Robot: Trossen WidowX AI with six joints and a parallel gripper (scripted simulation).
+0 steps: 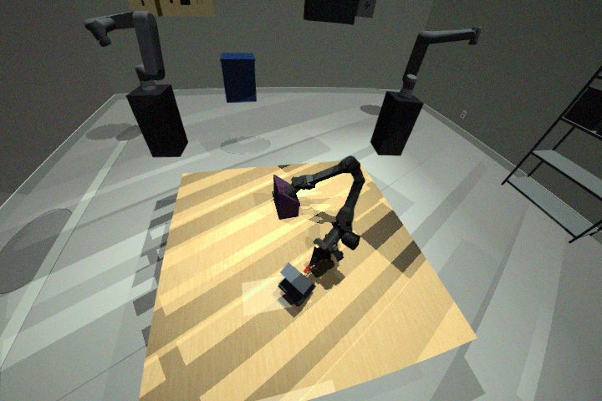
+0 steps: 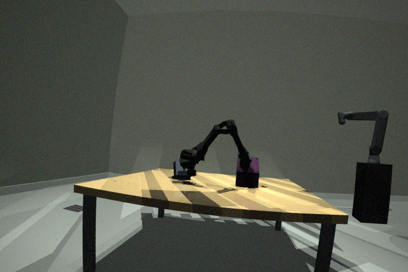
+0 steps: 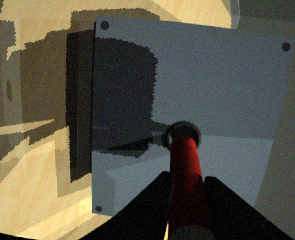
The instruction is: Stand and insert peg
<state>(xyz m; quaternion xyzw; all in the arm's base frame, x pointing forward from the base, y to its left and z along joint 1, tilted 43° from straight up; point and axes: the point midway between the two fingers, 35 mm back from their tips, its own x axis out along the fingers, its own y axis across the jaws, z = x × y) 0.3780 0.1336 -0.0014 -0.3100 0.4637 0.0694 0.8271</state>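
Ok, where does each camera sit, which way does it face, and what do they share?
Top: high up, looking down across the light wooden table; whole black arm shows.
Exterior: off one table edge, near tabletop height, looking level; the arm shows side-on.
Wrist: on the arm, looking past dark gripper fingers along the red cylindrical peg to the blue-grey sloped panel.
Shared: top and exterior both show the purple block.
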